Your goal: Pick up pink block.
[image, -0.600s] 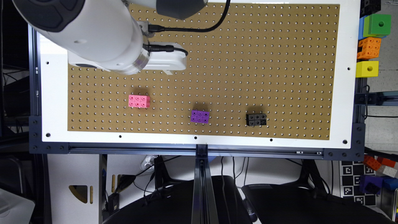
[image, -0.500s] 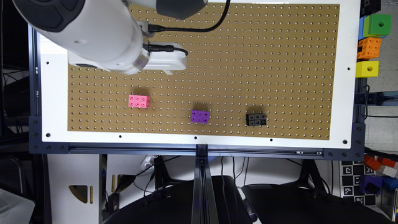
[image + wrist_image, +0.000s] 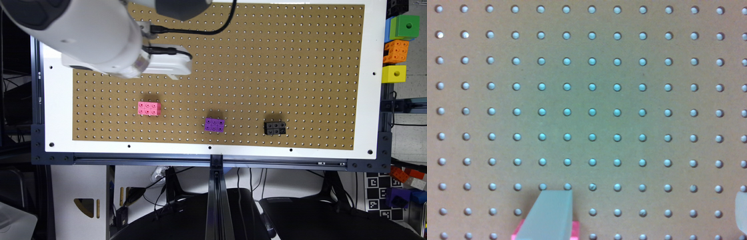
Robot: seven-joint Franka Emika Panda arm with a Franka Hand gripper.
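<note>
Wrist view: pink block (image 3: 546, 231) is a sliver of pink at the frame edge, mostly hidden behind one grey fingertip (image 3: 549, 215); second fingertip (image 3: 741, 210) far across the frame, so the jaws stand wide apart, nothing held.
Pink block, exterior view: pink block (image 3: 149, 108) lies flat on the pegboard (image 3: 267, 66), studs up, toward the exterior view's left, free on all sides.
Neighbours: purple block (image 3: 214, 125) to its right in the exterior view, black block (image 3: 275, 128) further right; all three well apart.
Gripper: white gripper (image 3: 166, 65) hangs above the board, off from the pink block, not over it, no contact.
Step in hand: approach, I'd say; grasp not started.
Doing it well: centre the open jaws over the block so one finger falls on each side, line them across the short side, descend straight, close only when low enough to catch the side walls. The gripper now sits off to one side of the block, so shift first.
Risk: small light brick, may skid on the board if nudged.
Surface: brown pegboard with regular holes, white border (image 3: 56, 110), dark metal frame (image 3: 217, 161).
Room: green, orange, yellow cubes (image 3: 397, 43) stacked off the board at the exterior view's right; cables and dark chairs below.
</note>
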